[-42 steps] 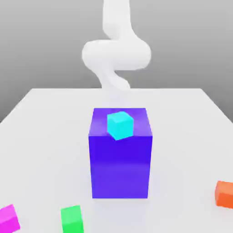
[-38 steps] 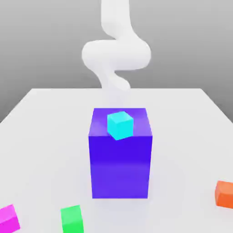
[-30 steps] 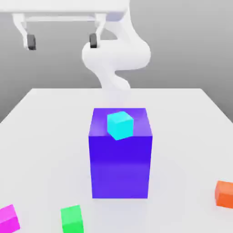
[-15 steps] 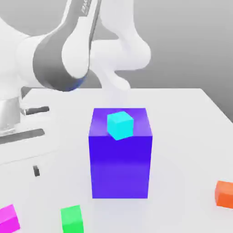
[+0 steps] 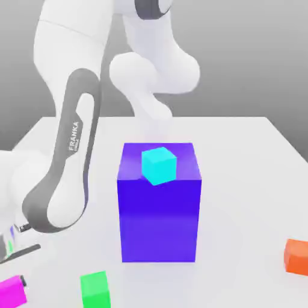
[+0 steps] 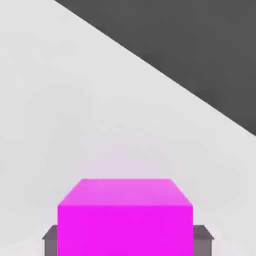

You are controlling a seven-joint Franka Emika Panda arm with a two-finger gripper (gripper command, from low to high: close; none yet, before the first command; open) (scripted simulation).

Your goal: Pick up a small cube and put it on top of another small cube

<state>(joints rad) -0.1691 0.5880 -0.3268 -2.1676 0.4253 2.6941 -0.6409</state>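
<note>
Your tool [image 6: 125, 240] is clamped on the small magenta cube [image 6: 125, 220]: in the hand view you see its two dark fingertips [image 6: 50, 241] pressed against opposite side faces of the cube, one on each flank, with no gap showing. In the exterior view the cube [image 5: 12, 293] sits low at the near corner of the white tabletop [image 5: 240, 156], on the exterior view's left, with a dark fingertip [image 5: 23, 280] at its upper edge and the arm [image 5: 66, 174] bending down over it. You will find no long axis on this cube; its sides look equal, it sits flat and upright rather than tilted, and in the hand view the top face is turned squarely toward the camera with a side face seen above it. Whether it is still resting on the tabletop or just clear of it, you cannot tell. Just beside it, toward the exterior view's right, stands the green cube [image 5: 95, 290], apart from the magenta one. Behind them, near the middle of the tabletop, rises the tall blue block [image 5: 159, 216] with a cyan cube [image 5: 159, 165] sitting on its top, turned corner-forward. The orange cube [image 5: 296, 257] lies well apart at the exterior view's right edge.
</note>
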